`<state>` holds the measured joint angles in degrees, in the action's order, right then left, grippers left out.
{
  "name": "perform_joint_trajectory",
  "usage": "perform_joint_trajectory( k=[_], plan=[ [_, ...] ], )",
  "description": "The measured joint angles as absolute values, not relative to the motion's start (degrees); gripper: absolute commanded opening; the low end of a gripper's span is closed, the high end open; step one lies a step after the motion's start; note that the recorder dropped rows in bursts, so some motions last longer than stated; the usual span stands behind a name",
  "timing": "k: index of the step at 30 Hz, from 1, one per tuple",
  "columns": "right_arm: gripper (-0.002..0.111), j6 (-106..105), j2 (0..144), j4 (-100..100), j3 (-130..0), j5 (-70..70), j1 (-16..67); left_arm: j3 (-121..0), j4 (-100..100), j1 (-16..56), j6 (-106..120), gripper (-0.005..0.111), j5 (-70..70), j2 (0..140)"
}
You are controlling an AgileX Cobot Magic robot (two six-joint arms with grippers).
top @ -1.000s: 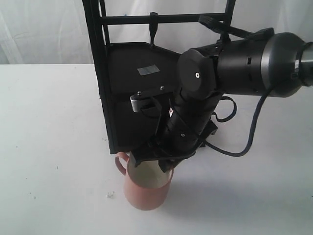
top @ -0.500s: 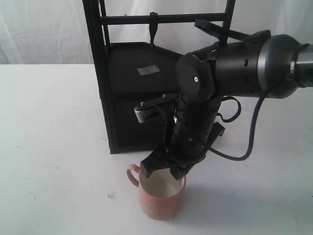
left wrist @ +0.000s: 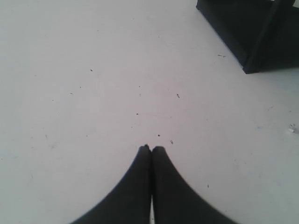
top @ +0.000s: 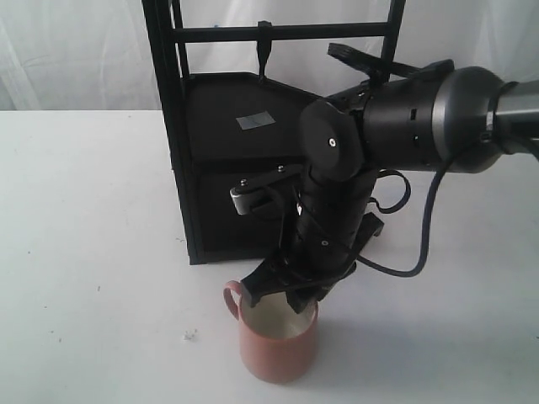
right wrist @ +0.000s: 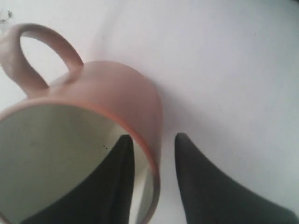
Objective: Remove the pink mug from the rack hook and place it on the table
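Observation:
The pink mug [top: 278,347] stands upright on the white table [top: 93,252] in front of the black rack [top: 210,160], its handle to the left. My right gripper [top: 285,295] hangs over the mug's rim. In the right wrist view the mug [right wrist: 117,100] takes up the left half of the frame and my right gripper [right wrist: 153,136] is open. One finger is inside the cream interior and one outside the wall, with a gap on each side. The rack hook [top: 264,49] on the top crossbar is bare. My left gripper [left wrist: 151,148] is shut and empty above the table [left wrist: 93,70].
A small white crumb [top: 189,336] lies on the table left of the mug. A grey label [top: 255,120] sits on the rack's upper shelf. A corner of the rack's base [left wrist: 254,37] shows in the left wrist view. The right arm's cable [top: 425,227] loops beside the rack.
The right arm carried the mug from the rack's foot to the right and towards the front edge. Over the last half second the mug barely shifted.

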<state>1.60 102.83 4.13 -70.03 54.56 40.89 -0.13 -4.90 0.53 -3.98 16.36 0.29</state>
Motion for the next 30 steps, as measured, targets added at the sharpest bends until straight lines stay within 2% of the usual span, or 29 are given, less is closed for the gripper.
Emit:
perform_joint_trajectory(
  k=[6, 21, 23, 26, 27, 30],
  plan=[
    [0.032, 0.8, 100.7, 4.1, -70.0, 54.4, 40.9, -0.1, -4.9, 0.5, -4.0, 0.000, 16.4, 0.3],
    [0.032, 2.8, 82.2, 4.2, -68.6, 52.4, 40.9, -0.1, -4.9, 0.5, -4.0, 0.000, 16.4, 0.3],
    [0.025, 3.7, 78.4, 4.8, -67.0, 50.8, 40.9, -0.1, -4.9, 0.5, -4.0, 0.000, 16.4, 0.3],
    [0.004, 4.6, 72.1, 6.4, -64.1, 47.8, 40.9, -0.1, -4.9, 0.5, -4.0, 0.000, 16.4, 0.3],
    [0.000, 4.8, 69.6, 7.0, -62.8, 46.6, 40.9, -0.1, -4.9, 0.5, -4.0, 0.000, 16.4, 0.3],
    [0.000, 4.9, 62.5, 9.6, -59.0, 43.0, 40.9, -0.1, -4.9, 0.5, -4.0, 0.000, 16.4, 0.3]
  ],
)
